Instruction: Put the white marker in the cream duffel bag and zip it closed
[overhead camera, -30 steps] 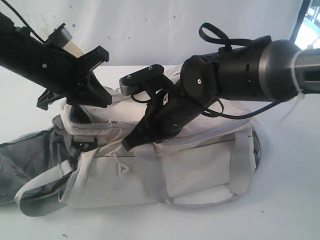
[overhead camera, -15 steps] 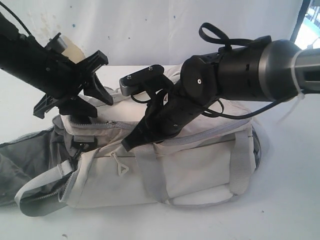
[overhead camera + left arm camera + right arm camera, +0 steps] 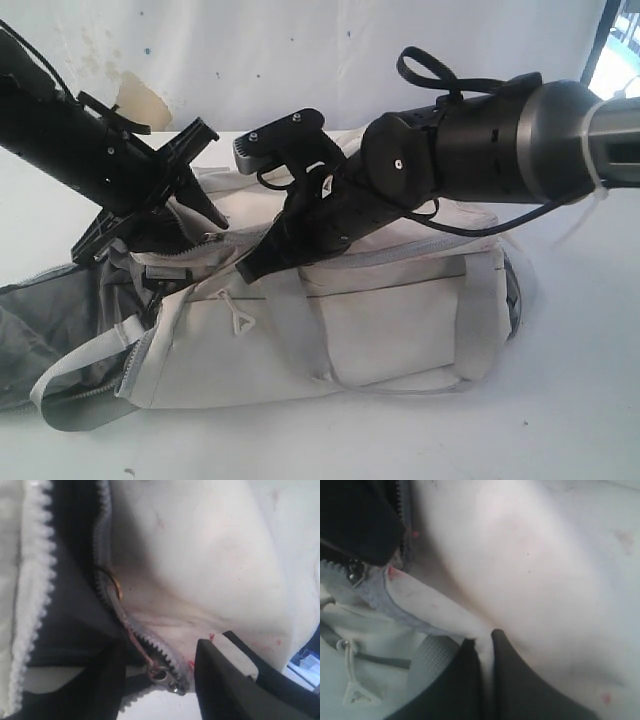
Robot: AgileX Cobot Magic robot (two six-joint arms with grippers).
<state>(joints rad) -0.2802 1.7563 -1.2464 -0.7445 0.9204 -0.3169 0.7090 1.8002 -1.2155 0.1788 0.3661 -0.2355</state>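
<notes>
Left gripper (image 3: 159, 682): black fingers spread, gripping nothing. The small metal zipper slider (image 3: 163, 675) sits in the gap between them, unclamped. Past the slider, away from the fingertips, the two grey zipper tooth rows (image 3: 102, 575) run apart with dark grey lining (image 3: 75, 630) showing between them, so that stretch is unzipped. Right gripper (image 3: 486, 675): fingers pressed together, pinching a thin fold of the large soft cream fabric duffel bag (image 3: 400, 330); a pale strip of cloth shows between the pads. Just beside the right fingers are a grey webbing strap (image 3: 427, 660) and a white pull cord with a triangular tab (image 3: 352, 692). The bag lies on its side on the white table (image 3: 570, 400), directly under both grippers, and both tips are down on its upper edge. The left one is at the bag end that gapes open onto the lining; the right one is next to it, towards the bag's middle. Faint pink marks (image 3: 260, 642) on the cloth near the left fingers. The slim white marker is not visible in any view, so I cannot tell where it is.
</notes>
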